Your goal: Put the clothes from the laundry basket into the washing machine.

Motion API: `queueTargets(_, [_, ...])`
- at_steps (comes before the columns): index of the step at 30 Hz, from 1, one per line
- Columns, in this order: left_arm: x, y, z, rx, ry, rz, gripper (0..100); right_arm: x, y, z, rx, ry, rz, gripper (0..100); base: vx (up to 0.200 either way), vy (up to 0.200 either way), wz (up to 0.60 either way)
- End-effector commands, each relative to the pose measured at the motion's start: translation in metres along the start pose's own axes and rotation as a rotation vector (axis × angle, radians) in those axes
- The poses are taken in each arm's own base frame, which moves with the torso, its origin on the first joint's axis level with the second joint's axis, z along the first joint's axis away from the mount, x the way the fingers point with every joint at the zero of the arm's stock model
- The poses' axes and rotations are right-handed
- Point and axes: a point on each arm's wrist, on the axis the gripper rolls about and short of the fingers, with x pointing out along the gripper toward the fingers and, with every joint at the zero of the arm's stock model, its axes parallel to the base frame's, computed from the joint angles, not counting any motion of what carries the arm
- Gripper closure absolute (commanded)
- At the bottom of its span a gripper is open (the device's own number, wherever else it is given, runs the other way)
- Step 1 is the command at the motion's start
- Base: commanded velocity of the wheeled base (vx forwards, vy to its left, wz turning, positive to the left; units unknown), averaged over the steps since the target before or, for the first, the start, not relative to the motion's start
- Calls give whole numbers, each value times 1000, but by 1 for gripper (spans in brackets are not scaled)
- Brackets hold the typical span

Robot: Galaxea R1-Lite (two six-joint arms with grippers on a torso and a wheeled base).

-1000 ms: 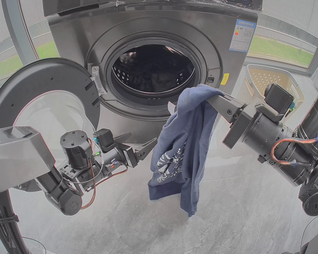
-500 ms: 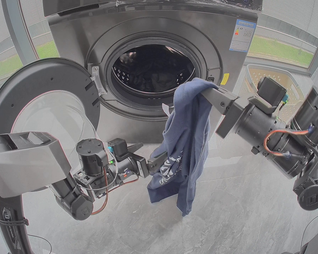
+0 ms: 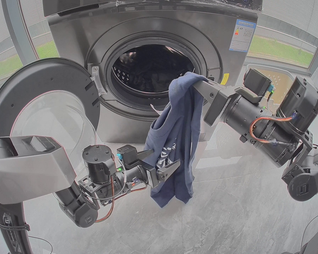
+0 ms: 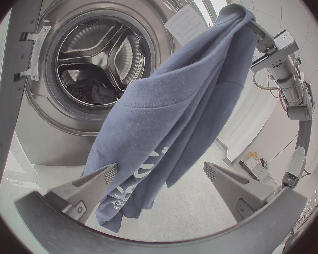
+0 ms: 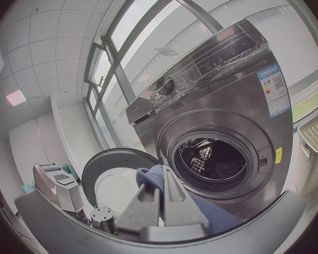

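Note:
A blue shirt [image 3: 180, 131] with white print hangs from my right gripper [image 3: 194, 82], which is shut on its top fold right in front of the washing machine's open drum [image 3: 152, 69]. The same blue shirt [image 4: 173, 103] hangs beyond the fingers of my left gripper [image 4: 159, 170], which is open and empty in front of the lower part of the cloth, low in front of the machine. In the head view that left gripper [image 3: 162, 161] sits against the shirt's printed part. Dark clothes [image 4: 92, 89] lie inside the drum. The right gripper [image 5: 162, 194] shows blue cloth pinched between its pads.
The washer door [image 3: 42, 92] stands swung open to the left, just above my left arm. A beige laundry basket [image 3: 282, 80] stands to the right of the machine, behind my right arm. Grey tiled floor [image 3: 219, 212] lies free in front.
My right gripper has carried the shirt left, nearer the drum opening. My left arm has moved right and its open gripper is now in front of the shirt's lower part.

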Motion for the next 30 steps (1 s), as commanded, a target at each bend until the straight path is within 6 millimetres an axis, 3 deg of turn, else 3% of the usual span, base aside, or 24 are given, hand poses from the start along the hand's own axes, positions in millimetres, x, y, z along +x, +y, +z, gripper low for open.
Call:
queueTargets(1, [-2,-1,-3,-5,12,-2,0,1,-2,-1,-3,2,-5,100,0,0,0])
queueTargets(9, [-4,0,-3,1,-3,17,0,2,-7,1,-9,-6,-12,100,0,0,0])
queueTargets(24, [-17,52,19,20,-106,164,0,0,-8,-1,-10,7,-5,100,0,0,0])
queueTargets(30, [-9,58,19,23,-118,157,0,1,-6,0,-8,2,2,100,0,0,0])
